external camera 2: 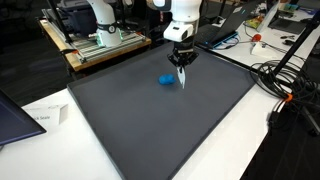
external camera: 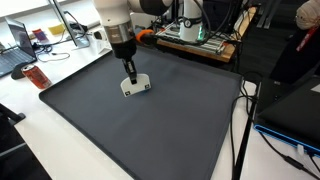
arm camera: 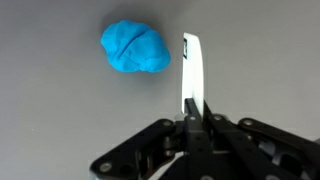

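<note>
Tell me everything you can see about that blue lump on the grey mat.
The blue lump is bright blue, rounded and uneven, with a crease across it, and looks soft like clay. It lies on the dark grey mat. Only the mat touches it: a gap separates it from the white strip clamped in the shut gripper beside it.

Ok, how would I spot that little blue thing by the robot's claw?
Find the big dark grey mat; toward its far side the gripper points down, shut on a thin white piece. Right beside that piece, not touching it, lies the blue lump: the only bright-coloured thing on the mat, rounded and creased.
</note>
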`<state>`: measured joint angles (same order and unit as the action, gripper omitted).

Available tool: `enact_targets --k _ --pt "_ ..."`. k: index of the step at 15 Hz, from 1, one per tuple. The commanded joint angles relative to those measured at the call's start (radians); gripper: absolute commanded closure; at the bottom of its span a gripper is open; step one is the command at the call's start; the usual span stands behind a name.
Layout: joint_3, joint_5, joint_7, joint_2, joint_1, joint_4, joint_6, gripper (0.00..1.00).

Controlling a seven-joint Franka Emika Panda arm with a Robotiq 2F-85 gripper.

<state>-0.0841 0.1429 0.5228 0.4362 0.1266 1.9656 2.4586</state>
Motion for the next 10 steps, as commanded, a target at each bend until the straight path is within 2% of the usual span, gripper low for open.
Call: enact_targets --k 1,6,10 --pt "0.021 0.046 -0.019 -0.021 -0.037 0.031 0.041 0.99" --pt "0.044 0.190 -0.058 -0.039 -0.106 0.074 0.125 0.99" --pt "0.044 0.237 -0.082 -0.041 -0.130 0.111 0.220 0.99"
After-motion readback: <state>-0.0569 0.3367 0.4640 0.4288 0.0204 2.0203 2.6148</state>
